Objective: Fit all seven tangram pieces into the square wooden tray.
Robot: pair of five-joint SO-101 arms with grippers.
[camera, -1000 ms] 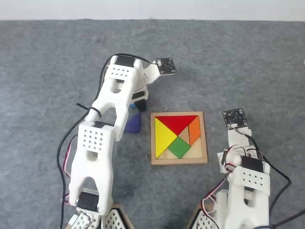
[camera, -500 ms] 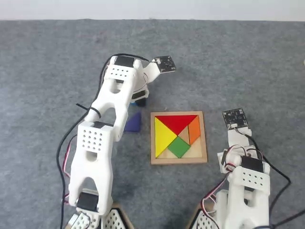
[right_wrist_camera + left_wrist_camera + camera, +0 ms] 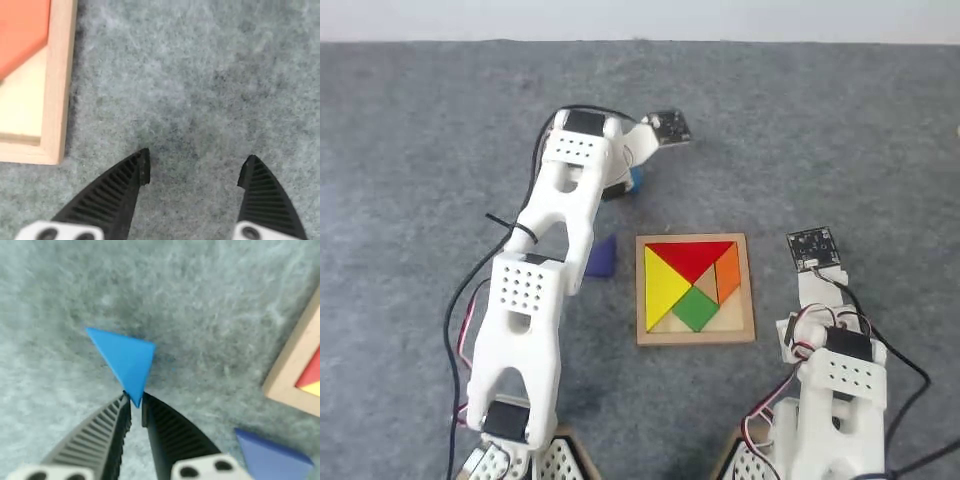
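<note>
My nearly closed left gripper is pinching just one tip of the light-blue wooden triangle, at eleven o'clock from the square wooden tray, and so is risking the triangle twisting loose.

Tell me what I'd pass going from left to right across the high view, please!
dark blue piece → light blue triangle → wooden tray → right arm
</note>
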